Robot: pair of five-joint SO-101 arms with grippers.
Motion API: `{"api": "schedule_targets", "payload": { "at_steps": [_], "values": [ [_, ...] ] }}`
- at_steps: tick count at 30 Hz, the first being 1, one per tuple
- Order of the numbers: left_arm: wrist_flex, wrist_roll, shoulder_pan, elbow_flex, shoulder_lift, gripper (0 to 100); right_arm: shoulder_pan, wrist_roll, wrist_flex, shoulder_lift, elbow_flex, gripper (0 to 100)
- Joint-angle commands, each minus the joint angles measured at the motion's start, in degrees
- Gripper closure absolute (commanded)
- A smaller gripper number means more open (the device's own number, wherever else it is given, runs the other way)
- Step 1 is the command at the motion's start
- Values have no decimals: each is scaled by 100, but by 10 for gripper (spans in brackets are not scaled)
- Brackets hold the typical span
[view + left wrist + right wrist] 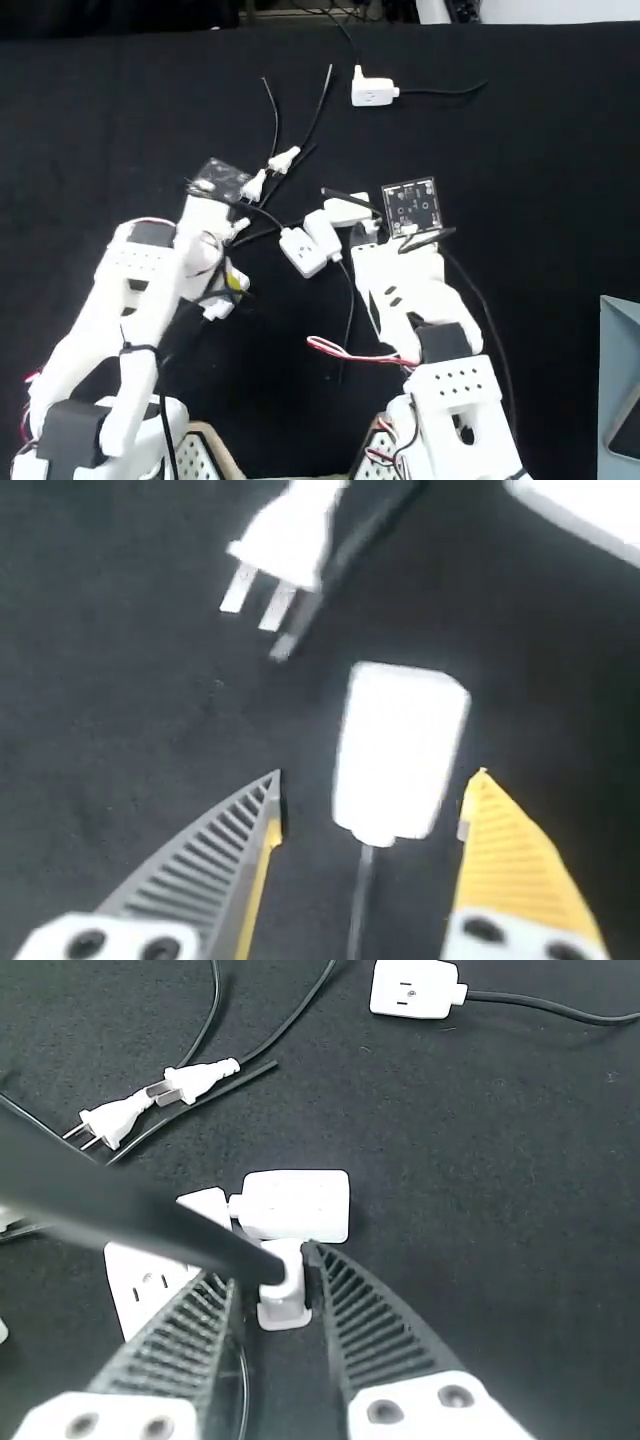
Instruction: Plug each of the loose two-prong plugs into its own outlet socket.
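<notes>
A black table [560, 150] is seen from above, with two white robot arms rising from its 6 o'clock edge, one toward 7 o'clock and one toward 5 o'clock. The right gripper [272, 1265] is closed on a white plug [283, 1310], which is pinched between its two ribbed black fingers. The plug's far end meets the side of an outlet socket [300, 1205] near the table's centre. A black cable [120, 1215] is draped across the front of one finger. A second socket [145, 1280] lies just beside the first, at about 8 o'clock from it in the high view. A third socket [412, 988] is placed well apart near the table's 12 o'clock edge, with its cord run off toward 3 o'clock. Two loose two-prong plugs [200, 1078] [112, 1120] lie end to end at about 11 o'clock from the central sockets, unplugged, with their prongs bare. The left gripper [378, 775] is held open, its yellow-edged fingers spread on either side of a white block [400, 745] with a cord. The block is blurred, so it cannot be told whether it is a plug or a socket, and the fingers do not seem to touch it.
</notes>
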Motion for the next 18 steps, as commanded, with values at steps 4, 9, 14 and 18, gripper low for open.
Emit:
{"api": "schedule_targets", "payload": {
  "at_steps": [4,9,14,18],
  "values": [
    [193,0,549,-251,-18,716,53,62,-132,-48,-57,986],
    [-659,0,541,391,-18,716,53,62,-132,-48,-57,986],
    [-1398,-79,312,822,-18,757,53,62,-114,-48,-57,986],
    [-1380,-290,365,980,-26,813,53,62,-114,-48,-57,986]
  ]
}}
